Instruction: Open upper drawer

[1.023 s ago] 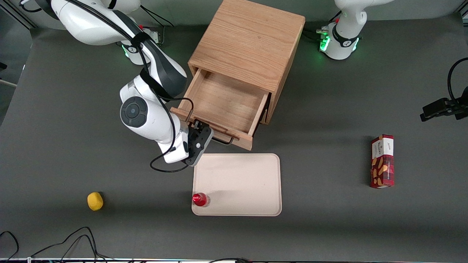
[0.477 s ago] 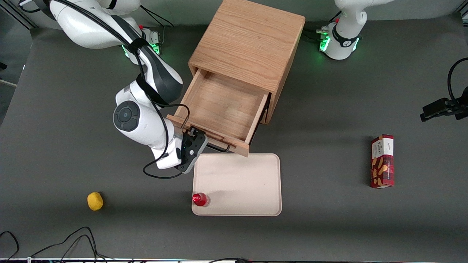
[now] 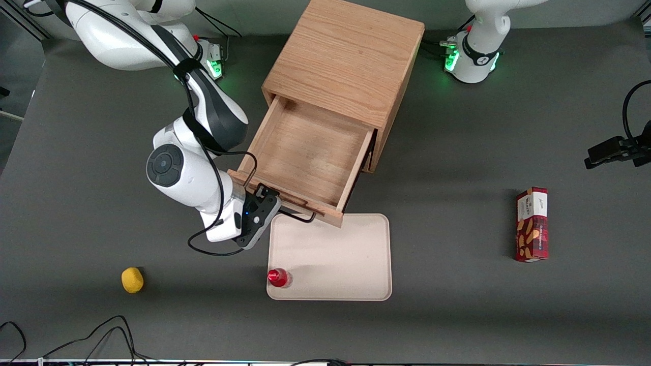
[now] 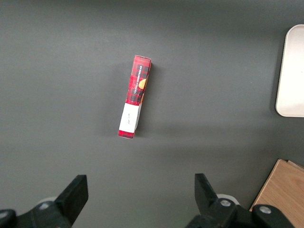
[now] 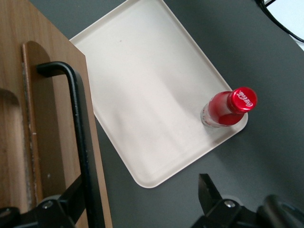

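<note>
The upper drawer (image 3: 305,152) of the light oak cabinet (image 3: 346,56) stands pulled far out, its shallow wooden tray bare. My right gripper (image 3: 267,195) is at the drawer's front, nearer the front camera than the tray of the drawer. In the right wrist view the gripper (image 5: 140,197) is open, with the thin black wire handle (image 5: 78,123) passing between its fingers, close against one finger (image 5: 71,199). The wood-grain drawer front (image 5: 38,118) shows beside the handle. The handle's end also shows in the front view (image 3: 300,217). The lower drawer is hidden under the upper one.
A beige tray (image 3: 335,254) lies just in front of the drawer, with a red-capped bottle (image 3: 278,277) upright in its near corner. A yellow lemon (image 3: 132,280) lies toward the working arm's end. A red snack box (image 3: 532,224) lies toward the parked arm's end.
The drawer has slid farther out toward the front camera, drawn along with my gripper. Its front corner now reaches over the beige tray's edge.
</note>
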{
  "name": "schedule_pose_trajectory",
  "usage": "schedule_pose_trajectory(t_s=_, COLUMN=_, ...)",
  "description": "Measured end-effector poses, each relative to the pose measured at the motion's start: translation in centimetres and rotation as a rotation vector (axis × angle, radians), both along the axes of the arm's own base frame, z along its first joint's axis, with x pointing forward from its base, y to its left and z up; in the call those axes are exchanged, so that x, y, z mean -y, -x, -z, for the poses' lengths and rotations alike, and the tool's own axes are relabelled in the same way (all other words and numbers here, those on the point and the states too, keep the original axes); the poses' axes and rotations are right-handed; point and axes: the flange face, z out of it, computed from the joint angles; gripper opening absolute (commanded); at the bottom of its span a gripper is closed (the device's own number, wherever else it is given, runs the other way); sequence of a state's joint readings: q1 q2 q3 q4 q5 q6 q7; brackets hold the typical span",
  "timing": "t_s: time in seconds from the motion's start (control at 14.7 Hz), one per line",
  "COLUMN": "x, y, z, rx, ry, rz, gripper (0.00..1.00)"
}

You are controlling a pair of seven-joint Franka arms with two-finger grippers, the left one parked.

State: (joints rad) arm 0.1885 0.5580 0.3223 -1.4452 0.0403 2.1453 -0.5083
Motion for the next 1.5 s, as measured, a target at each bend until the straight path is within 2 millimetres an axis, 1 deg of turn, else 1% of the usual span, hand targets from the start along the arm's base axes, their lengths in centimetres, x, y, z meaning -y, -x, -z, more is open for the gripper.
schedule_pose_trajectory(t_s=0.41, x=-0.1, y=-0.1, z=-0.2, rx=0.006, ry=-0.003, rz=0.000, gripper=1.00)
schedule_pose_trajectory(t_s=0.55, x=-0.1, y=-0.2, z=-1.0, rx=0.019, ry=-0.008, rz=0.001, gripper=1.00)
schedule_pose_trajectory(t_s=0.75, x=-0.1, y=-0.3, z=-3.5, rx=0.057, ry=-0.020, rz=0.002, gripper=1.00)
schedule_pose_trajectory(t_s=0.95, x=0.1, y=0.2, z=-7.0, rx=0.105, ry=-0.030, rz=0.005, gripper=1.00)
schedule_pose_trajectory(t_s=1.02, x=0.6, y=0.2, z=-8.5, rx=0.127, ry=-0.030, rz=0.019, gripper=1.00)
schedule_pose_trajectory(t_s=1.09, x=1.8, y=0.1, z=-10.2, rx=0.151, ry=-0.026, rz=0.049, gripper=1.00)
schedule_pose_trajectory(t_s=1.16, x=3.5, y=-0.1, z=-12.0, rx=0.172, ry=-0.024, rz=0.093, gripper=1.00)
schedule_pose_trajectory(t_s=1.3, x=7.6, y=0.2, z=-15.4, rx=0.153, ry=-0.056, rz=0.225, gripper=1.00)
schedule_pose_trajectory(t_s=1.36, x=9.8, y=0.8, z=-16.6, rx=0.120, ry=-0.075, rz=0.306, gripper=1.00)
schedule_pose_trajectory(t_s=1.5, x=14.2, y=2.8, z=-18.6, rx=0.046, ry=-0.074, rz=0.494, gripper=1.00)
